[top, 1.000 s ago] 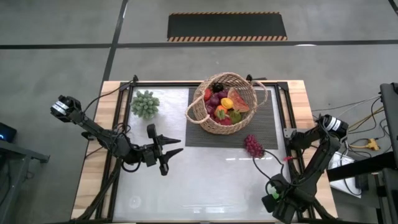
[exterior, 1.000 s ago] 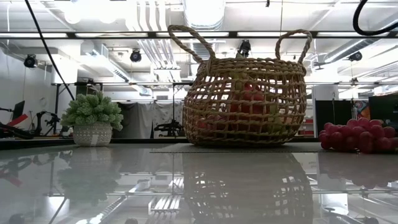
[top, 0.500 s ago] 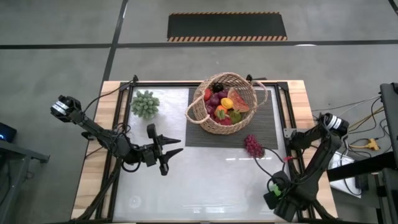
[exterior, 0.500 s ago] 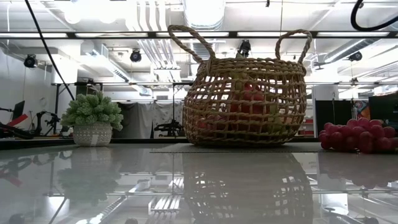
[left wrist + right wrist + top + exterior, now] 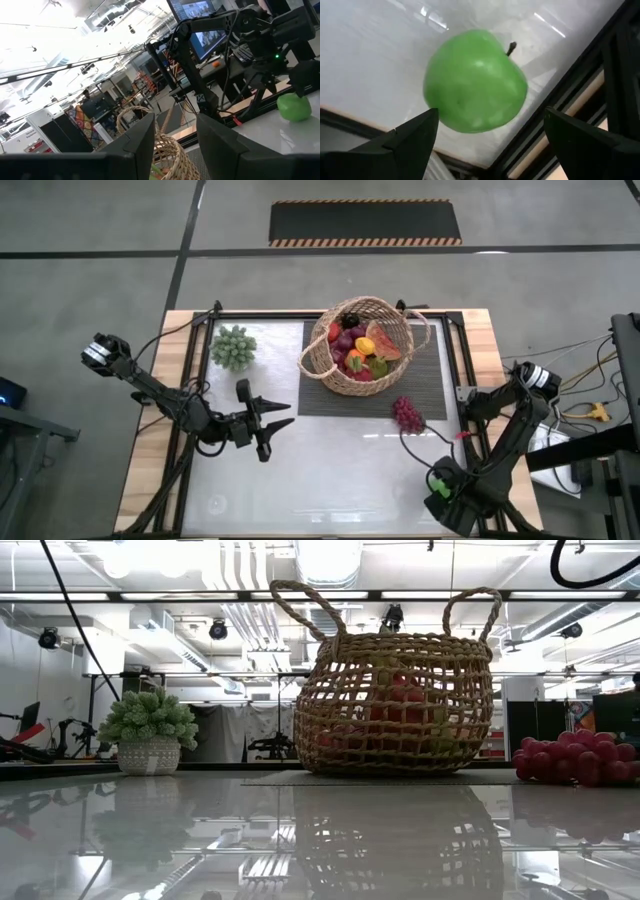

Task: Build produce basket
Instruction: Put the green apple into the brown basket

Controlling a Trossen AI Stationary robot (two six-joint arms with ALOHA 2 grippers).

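**Ana:** Which step was in hand? The basket (image 5: pixel 362 345) already sat on the dark mat (image 5: pixel 330 395) at the far middle of the table (image 5: pixel 330 470), with most of the produce (image 5: pixel 360 352) inside it.

**Ben:** The green apple (image 5: pixel 476 81) was next, by the look of it. The right gripper (image 5: pixel 487 137) hung over it at the table's near right corner, by the frame, its two fingers spread wide to either side of the fruit and touching nothing. Closing on the apple, lifting it and carrying it up to the basket seemed to be what the move called for.

**Ana:** And the left gripper (image 5: pixel 268 423)?

**Ben:** It waited over the left half of the table, fingers apart and empty, pointed toward the basket.

**Ana:** Was anything else left out?

**Ben:** The red grape bunch (image 5: pixel 407 414) lay on the mat's near right corner, just beside the basket but outside it. So two pieces probably remained.

**Ana:** How would the apple handle?

**Ben:** It was round, smooth and glossy, with a short dark stem (image 5: pixel 511 48), and it lay on a slick, shiny tabletop. A round thing like that could roll or squirt out of a pinch, so the fingers likely needed to close across its widest part.

**Ana:** The basket itself?

**Ben:** It was tan open-weave wicker, rounded, with two loop handles standing up; the fruit showed through its gaps in the low view. A small potted plant (image 5: pixel 233 346) stood well to its left.
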